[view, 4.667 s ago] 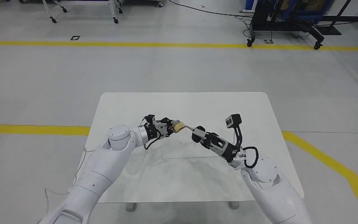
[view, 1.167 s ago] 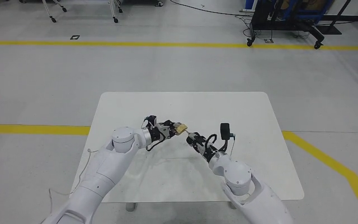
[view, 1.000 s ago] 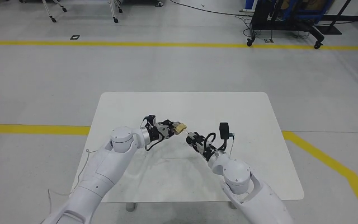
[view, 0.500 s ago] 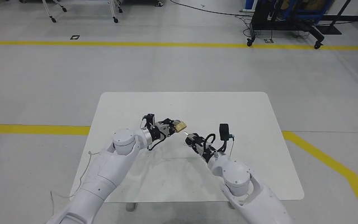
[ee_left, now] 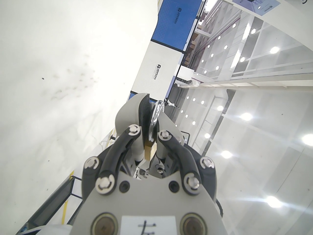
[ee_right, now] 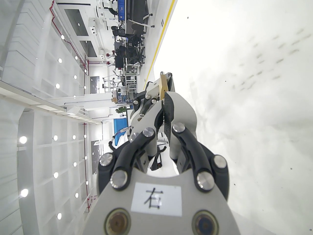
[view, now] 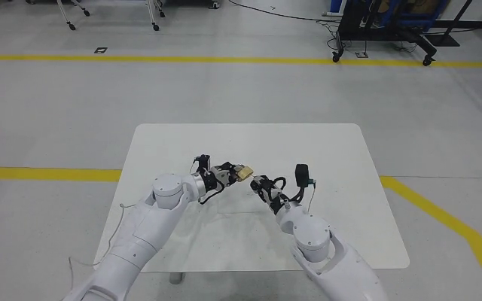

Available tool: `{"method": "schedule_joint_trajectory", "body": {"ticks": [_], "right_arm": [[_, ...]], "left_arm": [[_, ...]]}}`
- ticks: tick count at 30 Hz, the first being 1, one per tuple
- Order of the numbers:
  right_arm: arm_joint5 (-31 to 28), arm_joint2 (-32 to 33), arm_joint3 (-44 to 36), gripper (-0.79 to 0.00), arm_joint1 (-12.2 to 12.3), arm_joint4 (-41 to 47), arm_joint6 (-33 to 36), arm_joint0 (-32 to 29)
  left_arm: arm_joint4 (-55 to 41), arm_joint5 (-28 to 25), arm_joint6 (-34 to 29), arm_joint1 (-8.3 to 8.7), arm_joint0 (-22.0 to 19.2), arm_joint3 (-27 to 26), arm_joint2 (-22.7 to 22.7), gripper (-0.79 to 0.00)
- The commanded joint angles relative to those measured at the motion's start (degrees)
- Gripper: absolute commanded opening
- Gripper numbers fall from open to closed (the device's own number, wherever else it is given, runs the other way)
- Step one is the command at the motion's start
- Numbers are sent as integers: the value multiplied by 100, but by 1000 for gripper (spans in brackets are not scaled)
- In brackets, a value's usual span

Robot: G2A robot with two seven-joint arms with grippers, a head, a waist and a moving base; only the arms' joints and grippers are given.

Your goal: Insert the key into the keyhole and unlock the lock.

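- The lock (ee_left: 149, 150) sits clamped between the left gripper's (ee_left: 152, 116) pads, held in the air above the table (view: 324, 143), well clear of its top.
- The lock's brass end faces the right gripper (view: 260, 183), which is just beside it – whether they touch cannot be told.
- The right jaws are pressed together, presumably on the key, though the key is too small to make out.
- The lock is probably dense, rigid and smooth-sided, so a firm squeeze across its flat faces suits it, leaving the shackle free to spring.
- The key is probably light, thin and stiff. Pinched by its head with the blade left bare, it may still pivot in the pads if the blade meets the keyhole off-centre.
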Motion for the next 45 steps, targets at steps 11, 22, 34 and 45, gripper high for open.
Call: {"method": "schedule_joint_trajectory", "body": {"ticks": [11, 22, 34, 45], "right_arm": [[113, -150, 58, -785, -82, -189, -120, 58], [241, -184, 146, -437, -168, -136, -102, 191], [243, -145, 111, 0, -170, -107, -81, 163], [-821, 672, 48, 0, -64, 1286, 1635, -218]], "left_arm": [[-9, 65, 36, -42, 18, -10, 10, -785], [16, -14, -142, -39, 49, -20, -65, -785], [-322, -113, 81, -86, 53, 9, -229, -785], [-576, -495, 120, -154, 94, 57, -276, -785]]}}
